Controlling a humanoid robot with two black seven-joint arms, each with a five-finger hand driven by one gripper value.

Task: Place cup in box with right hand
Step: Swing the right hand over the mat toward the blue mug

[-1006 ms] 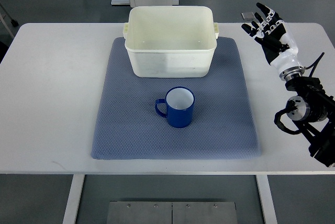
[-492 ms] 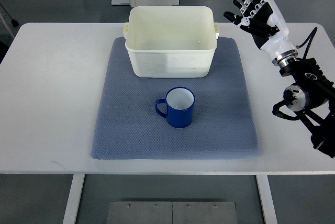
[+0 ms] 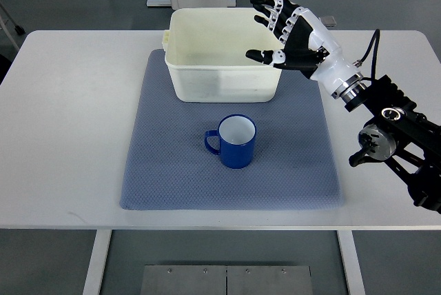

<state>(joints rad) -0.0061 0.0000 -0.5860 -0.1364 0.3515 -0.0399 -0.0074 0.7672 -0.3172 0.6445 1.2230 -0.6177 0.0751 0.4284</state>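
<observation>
Our fingers (image 3: 272, 7) are spread and hold nothing, the right hand (image 3: 296, 33) raised over the right rim of the box (image 3: 224, 54), its arm entering from the right edge. The cup (image 3: 237, 140) stands upright on the mat (image 3: 165, 171) just in front of the box, handle to the left, well apart from the hand. We judge it stiff, smooth-walled and likely slippery, fairly light; a wrap around the body from the right, opposite the handle, looks soundest. The tabletop (image 3: 69, 116) carries everything.

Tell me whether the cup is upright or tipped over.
Upright. The blue cup stands on the mat with its round mouth facing up, white inside showing, handle to the picture's left.
</observation>
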